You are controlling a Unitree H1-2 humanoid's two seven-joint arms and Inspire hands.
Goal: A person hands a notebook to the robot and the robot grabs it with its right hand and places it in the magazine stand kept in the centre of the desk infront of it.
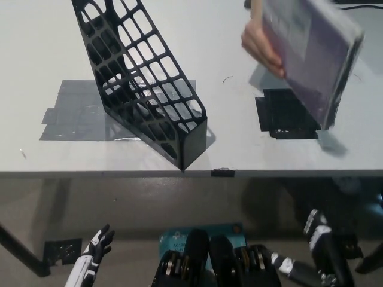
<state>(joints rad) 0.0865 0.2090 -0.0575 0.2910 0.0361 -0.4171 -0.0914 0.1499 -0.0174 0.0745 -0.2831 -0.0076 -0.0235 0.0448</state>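
We look down on a pale grey desk (239,149) that fills the upper part of the view, its front edge running across the middle, with darker floor below. Two patches mark the top: a large grey taped rectangle (72,113) at the left and a smaller black square patch (281,116) at the right. On the grey tape stands the black plastic lattice magazine stand (149,84), tilted in our view, its open top toward the far left and its solid low end near the desk's front edge; we see nothing inside it. Over the right side of the desk, above the black patch, a person's hand (260,45) holds out the thin grey-lilac notebook (314,54), blurred, angled downward and clear of the desk surface. It is well apart from both of our hands. Our black right hand (323,248) sits low, below the desk's edge at the lower right, and holds nothing; how far its fingers are spread we cannot tell in the dim corner. Our white left hand (96,251) rests at the lower left, fingers apart and empty. We judge the task barely begun: the handover is on offer, but the grasp and the placing in the stand both remain.
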